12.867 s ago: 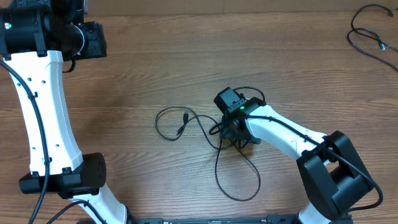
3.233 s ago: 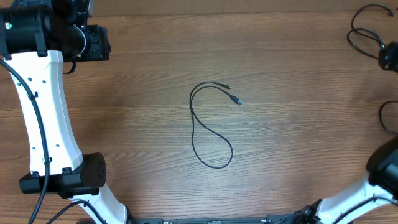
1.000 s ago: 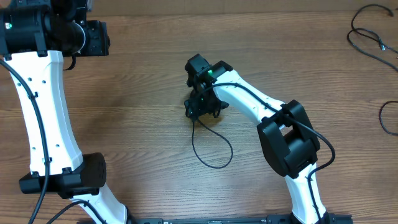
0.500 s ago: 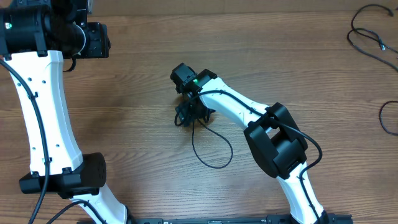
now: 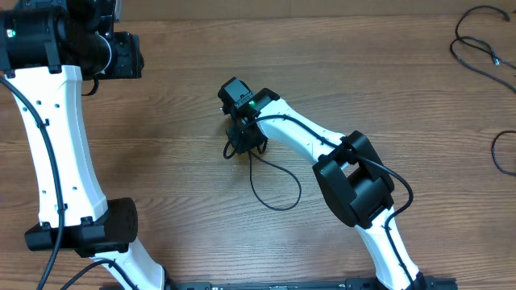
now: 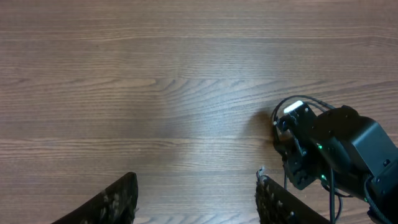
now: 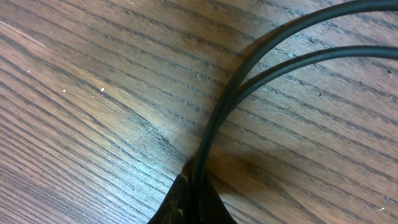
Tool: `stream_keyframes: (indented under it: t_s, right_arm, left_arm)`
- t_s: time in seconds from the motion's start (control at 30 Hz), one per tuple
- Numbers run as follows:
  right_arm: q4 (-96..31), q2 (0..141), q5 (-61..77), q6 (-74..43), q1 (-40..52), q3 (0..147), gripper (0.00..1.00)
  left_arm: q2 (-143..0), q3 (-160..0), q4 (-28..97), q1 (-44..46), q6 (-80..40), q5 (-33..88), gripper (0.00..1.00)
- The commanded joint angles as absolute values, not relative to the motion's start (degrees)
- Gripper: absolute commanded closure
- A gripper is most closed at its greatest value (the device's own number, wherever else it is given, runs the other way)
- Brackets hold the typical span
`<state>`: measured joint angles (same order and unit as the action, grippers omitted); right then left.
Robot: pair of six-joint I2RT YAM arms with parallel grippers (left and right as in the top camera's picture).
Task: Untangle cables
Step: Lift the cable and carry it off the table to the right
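Right hand slid left over the tabletop in the last second and is now pinched shut on the cable at its upper bend, centre frame. Its loop trails down-right. Second cable lies at the right edge, well apart, so separation looks done and this reads as laying-out. Next: drag gently, don't let the loop cross itself. Left hand fingers apart, empty, upper left. Stray cord upper right. Nothing blocking.
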<state>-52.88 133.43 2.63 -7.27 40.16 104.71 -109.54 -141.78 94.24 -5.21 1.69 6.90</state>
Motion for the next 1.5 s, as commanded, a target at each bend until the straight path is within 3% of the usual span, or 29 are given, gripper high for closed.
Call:
stream_keyframes:
  t_s: [0.0,0.3,0.6,1.47]
  right_arm:
    - [-53.7,138.9,1.0,-7.0,40.1,102.4,0.96]
    - [-61.3,129.1,-11.0,-7.0,38.1,106.3,0.96]
    - [-63.6,114.7,-10.9,-7.3,31.3,109.1,0.96]
    - [-80.2,104.1,-9.8,-13.1,-17.1,109.8,0.96]
  left_arm:
    - [-109.9,-142.2,94.4,-4.8,1.8,7.3,0.39]
    - [-109.9,-142.2,93.9,-4.8,1.7,7.3,0.38]
    - [-109.9,-142.2,93.8,-4.8,1.8,7.3,0.38]
    - [-109.9,-142.2,93.2,-4.8,1.8,7.3,0.38]
